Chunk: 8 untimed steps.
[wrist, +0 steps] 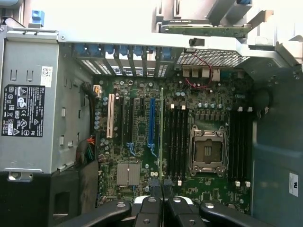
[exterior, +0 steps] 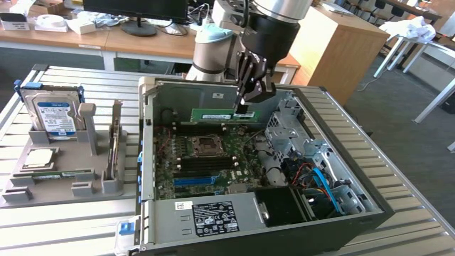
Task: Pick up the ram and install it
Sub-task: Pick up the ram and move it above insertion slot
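- Gripper (exterior: 243, 110) is pinched tight on the ram (exterior: 213, 115), holding it by the end toward the exterior view's right. The rest of the stick juts out unsupported.
- Ram hangs roughly level inside the open case (exterior: 206, 98), above the motherboard (exterior: 170, 154) and apart from it.
- Wrist view: ram (wrist: 161, 132) is edge-on below the gripper (wrist: 162, 189), lined up between the blue slot (wrist: 151, 120) and the black memory slots (wrist: 174, 142).
- Risk: the one-end grip may let the stick pivot under pressure, so one end seats and the other rides up.
- Risk: a slight sideways offset lands it on a slot wall or the blue slot.
- Risk: notch direction and latch position cannot be told; a reversed stick would jam.
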Available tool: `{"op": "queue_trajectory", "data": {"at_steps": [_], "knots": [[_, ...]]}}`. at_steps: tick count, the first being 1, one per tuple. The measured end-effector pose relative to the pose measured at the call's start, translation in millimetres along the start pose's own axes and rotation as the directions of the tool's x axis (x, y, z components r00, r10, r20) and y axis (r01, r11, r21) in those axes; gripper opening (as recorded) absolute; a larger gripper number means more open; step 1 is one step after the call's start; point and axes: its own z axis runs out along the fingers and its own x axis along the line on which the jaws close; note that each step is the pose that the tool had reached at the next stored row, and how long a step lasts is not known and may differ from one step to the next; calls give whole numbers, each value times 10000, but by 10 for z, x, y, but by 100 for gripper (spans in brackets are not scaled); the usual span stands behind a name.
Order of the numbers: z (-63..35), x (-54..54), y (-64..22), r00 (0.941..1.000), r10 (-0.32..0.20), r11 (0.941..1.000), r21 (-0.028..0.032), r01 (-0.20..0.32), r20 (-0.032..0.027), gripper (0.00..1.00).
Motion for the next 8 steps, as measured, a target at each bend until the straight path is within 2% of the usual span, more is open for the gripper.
{"op": "queue_trajectory", "data": {"at_steps": [8], "knots": [[6,-102,-2,10000,0,10000,1,0,0,12]]}}
